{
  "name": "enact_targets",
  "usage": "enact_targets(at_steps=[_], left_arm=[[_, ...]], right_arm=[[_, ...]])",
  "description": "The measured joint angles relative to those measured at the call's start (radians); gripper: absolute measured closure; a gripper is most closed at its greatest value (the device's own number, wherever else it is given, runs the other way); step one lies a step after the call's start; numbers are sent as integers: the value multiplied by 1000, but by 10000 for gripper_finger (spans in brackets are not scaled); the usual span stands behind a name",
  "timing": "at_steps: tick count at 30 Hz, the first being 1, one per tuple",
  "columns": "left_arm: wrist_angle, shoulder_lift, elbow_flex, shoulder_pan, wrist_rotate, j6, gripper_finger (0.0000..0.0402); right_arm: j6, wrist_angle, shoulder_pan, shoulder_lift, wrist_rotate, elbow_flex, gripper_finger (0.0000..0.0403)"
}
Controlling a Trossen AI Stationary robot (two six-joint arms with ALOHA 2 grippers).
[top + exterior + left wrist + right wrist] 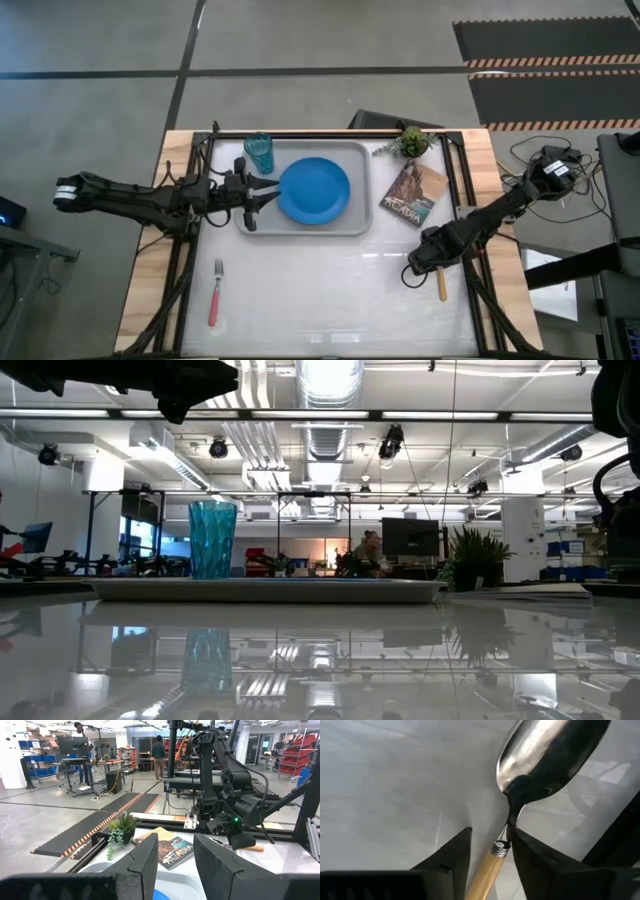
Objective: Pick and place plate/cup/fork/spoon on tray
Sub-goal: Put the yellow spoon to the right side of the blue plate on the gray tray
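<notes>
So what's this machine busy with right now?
It is loading tableware onto a grey tray. The blue plate and teal cup already sit on it. The right claw is down on the table straddling the orange-handled spoon, apparently about to pick it up. The left claw hangs over the tray's edge by the plate. The pink-handled fork lies on the table, not yet touched.
</notes>
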Motion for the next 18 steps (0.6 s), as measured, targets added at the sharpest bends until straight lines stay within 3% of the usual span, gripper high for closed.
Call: enact_targets(at_steps=[10,18], left_arm=[[0,0,0,0,0,0,294],[-1,0,0,0,0,0,294]], right_arm=[[-7,11,0,0,4,18,380],[-16,17,0,-6,2,88,380]])
